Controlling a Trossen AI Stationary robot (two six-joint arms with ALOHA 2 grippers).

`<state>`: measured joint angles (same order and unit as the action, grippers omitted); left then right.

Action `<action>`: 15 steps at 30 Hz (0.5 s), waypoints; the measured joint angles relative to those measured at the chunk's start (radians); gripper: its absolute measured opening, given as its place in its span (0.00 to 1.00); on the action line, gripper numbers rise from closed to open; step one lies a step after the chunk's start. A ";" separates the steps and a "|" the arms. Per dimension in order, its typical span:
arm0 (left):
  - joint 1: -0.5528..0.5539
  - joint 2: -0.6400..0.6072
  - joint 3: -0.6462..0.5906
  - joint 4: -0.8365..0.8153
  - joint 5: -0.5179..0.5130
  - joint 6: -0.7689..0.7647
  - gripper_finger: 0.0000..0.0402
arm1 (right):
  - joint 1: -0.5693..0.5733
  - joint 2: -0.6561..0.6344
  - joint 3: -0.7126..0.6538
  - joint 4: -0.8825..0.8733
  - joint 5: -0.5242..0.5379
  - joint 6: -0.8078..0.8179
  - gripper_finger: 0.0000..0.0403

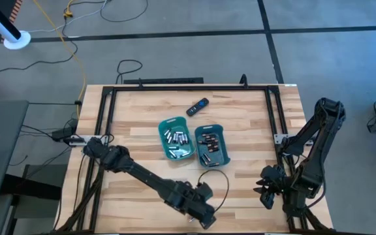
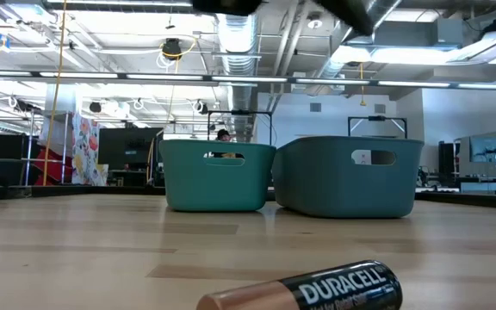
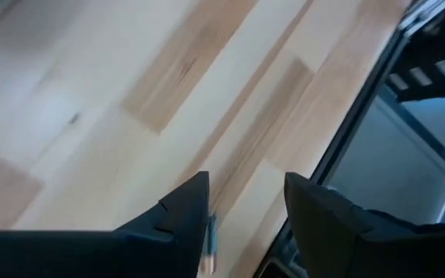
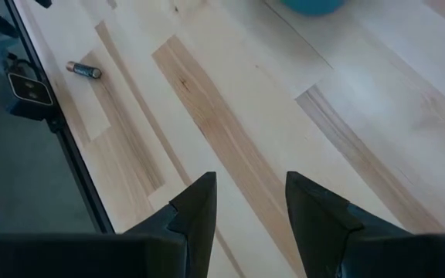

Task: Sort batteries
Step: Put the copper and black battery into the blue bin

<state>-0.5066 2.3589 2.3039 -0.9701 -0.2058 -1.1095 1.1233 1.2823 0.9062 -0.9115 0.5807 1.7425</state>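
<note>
The left end effector [image 3: 247, 179] hangs low over the bench [image 3: 91, 100]. Its two fingers stand apart and hold nothing. A battery [image 3: 210, 235] lies on the wood just under it, close beside one finger.

I think this is the pick-up step. That battery is not in a tray yet. In the low view it looks dark with a coppery end. The next move is to bring the fingers down on both sides of the battery and close on it. Then it needs a lift and a ride to the dark-battery tray [image 1: 226, 143]. The grey-battery tray [image 1: 161, 134] sits touching it or nearly so, so the drop must be aimed well.

The bench's near edge is just beside the end effector, with a black rail [image 3: 346, 131] along it. The battery is round. It could roll off if a finger bumps it. A straight, gentle close is safest.

Between the end effector and the trays the wood is mostly bare. A thin black cable [image 1: 222, 177] loops there, but it is the arm's own and moves along with it.

The right end effector [image 4: 251, 179] waits well apart, near the other corner of the same edge, fingers part open and empty. A remote [image 1: 198, 106] lies beyond the trays, out of the way.
</note>
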 joint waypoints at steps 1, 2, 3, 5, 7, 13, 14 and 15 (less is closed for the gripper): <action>-0.009 0.000 0.000 -0.015 0.000 -0.017 0.41 | 0.000 0.000 0.000 0.000 0.001 0.003 0.43; -0.017 0.000 0.000 -0.024 0.000 -0.032 0.41 | 0.000 0.000 0.000 0.000 0.001 0.004 0.43; -0.028 0.000 0.000 -0.028 -0.001 -0.049 0.41 | 0.000 0.000 0.000 0.000 0.001 0.004 0.43; -0.051 0.000 0.000 -0.036 -0.008 -0.090 0.41 | 0.000 0.001 0.000 0.000 0.002 0.004 0.43; -0.072 0.000 0.000 -0.047 -0.033 -0.126 0.41 | 0.000 0.005 0.000 0.000 0.002 0.005 0.43; -0.097 0.030 0.000 -0.084 -0.068 -0.204 0.40 | -0.010 0.058 0.000 0.008 0.004 0.014 0.43; -0.098 0.045 0.000 -0.074 -0.061 -0.219 0.40 | -0.014 0.072 0.000 0.011 0.004 0.015 0.43; -0.098 0.056 0.000 -0.060 -0.054 -0.231 0.40 | -0.017 0.085 0.000 0.013 0.003 0.018 0.43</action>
<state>-0.6048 2.4147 2.3035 -1.0297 -0.2596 -1.3400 1.1064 1.3672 0.9066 -0.8984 0.5842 1.7601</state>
